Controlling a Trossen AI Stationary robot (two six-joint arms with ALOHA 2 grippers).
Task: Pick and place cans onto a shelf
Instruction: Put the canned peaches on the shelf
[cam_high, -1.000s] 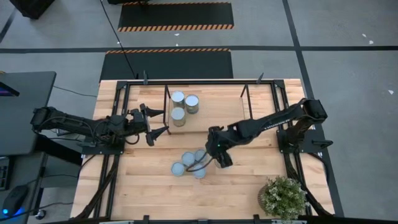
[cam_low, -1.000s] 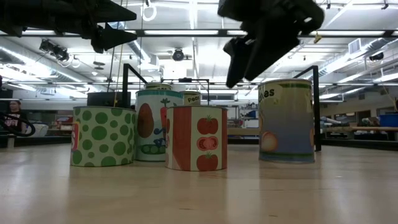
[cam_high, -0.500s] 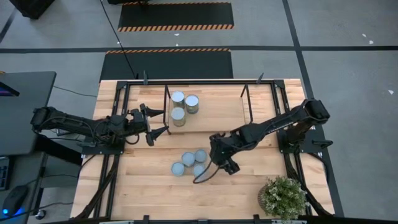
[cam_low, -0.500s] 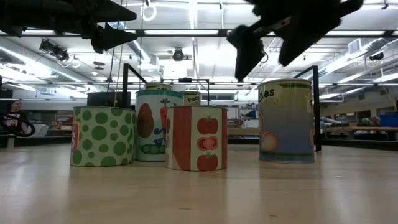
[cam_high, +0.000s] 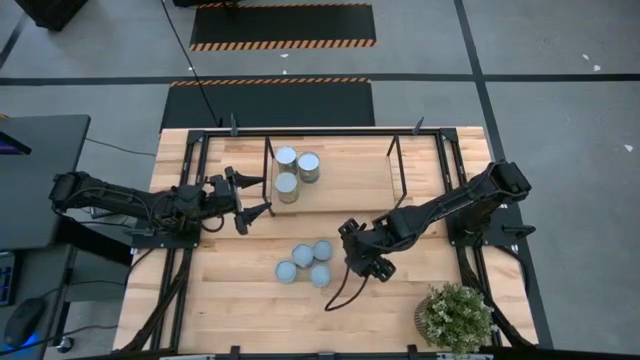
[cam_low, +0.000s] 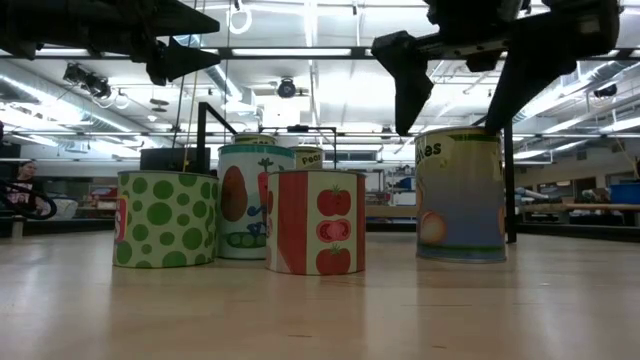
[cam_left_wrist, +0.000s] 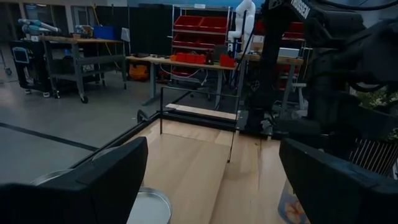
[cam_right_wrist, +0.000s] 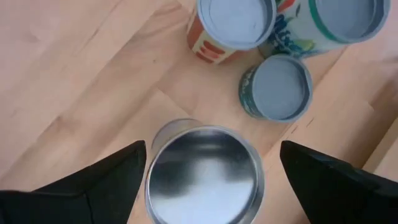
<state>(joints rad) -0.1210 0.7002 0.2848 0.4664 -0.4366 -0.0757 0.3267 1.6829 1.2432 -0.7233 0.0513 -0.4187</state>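
The right jaws (cam_high: 366, 262) stood wide and empty, hovering over a silver-topped can (cam_right_wrist: 203, 176) on the desk (cam_high: 230, 300). A second earlier they had been nearer the cluster of cans (cam_high: 306, 263) at their nine o'clock (a release or a missed grab, I judge). The left jaws (cam_high: 252, 200) hung open and empty at the shelf's (cam_high: 396, 157) nine o'clock. Three shelved cans (cam_high: 294, 171) sat there; five remained to move.

Two dark jointed arms, each trailing a thin black cable, ending in black wedge-shaped fingers (cam_right_wrist: 81, 180)
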